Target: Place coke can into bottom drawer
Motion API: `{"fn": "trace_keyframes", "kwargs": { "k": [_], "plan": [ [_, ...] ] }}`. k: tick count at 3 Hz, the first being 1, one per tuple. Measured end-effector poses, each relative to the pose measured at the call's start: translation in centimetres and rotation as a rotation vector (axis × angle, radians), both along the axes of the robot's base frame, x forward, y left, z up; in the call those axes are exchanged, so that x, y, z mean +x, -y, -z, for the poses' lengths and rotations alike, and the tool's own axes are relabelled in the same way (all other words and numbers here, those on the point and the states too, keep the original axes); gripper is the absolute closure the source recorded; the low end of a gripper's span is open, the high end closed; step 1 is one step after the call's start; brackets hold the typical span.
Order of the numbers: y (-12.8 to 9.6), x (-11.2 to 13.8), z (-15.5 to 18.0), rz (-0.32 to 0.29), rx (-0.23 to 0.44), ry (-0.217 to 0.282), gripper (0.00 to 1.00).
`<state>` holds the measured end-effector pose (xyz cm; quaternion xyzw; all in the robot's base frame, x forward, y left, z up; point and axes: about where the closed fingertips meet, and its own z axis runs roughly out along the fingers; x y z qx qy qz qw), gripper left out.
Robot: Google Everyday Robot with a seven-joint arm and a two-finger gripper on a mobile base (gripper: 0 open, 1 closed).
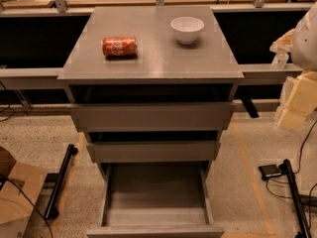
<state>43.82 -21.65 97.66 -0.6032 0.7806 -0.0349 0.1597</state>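
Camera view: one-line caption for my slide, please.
Coke can lies on cabinet top near white bowl; bottom drawer open, empty; gripper at right edge.

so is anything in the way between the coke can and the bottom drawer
Nothing visible. The coke can lies on the cabinet top; the bottom drawer is pulled out below, past the two upper drawers. The gripper is at the right edge, apart.

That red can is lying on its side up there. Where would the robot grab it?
Probably around the middle of the coke can, coming down from above: it lies on its side on the cabinet top, ends pointing left and right, so its round body is narrowest front to back. The gripper is at the right edge, apart from it.
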Motion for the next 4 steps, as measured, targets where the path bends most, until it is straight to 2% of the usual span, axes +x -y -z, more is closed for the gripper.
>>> {"fn": "trace_keyframes", "kwargs": {
  "k": [1,3,4],
  "plan": [
    [0.0,0.0,0.0,0.0,0.0,0.002,0.0],
    [-3.7,6.3,-1.9,-0.123,0.06,0.097,0.0],
    [-4.7,7.5,-1.5,-0.112,0.071,0.089,0.0]
  ]
}}
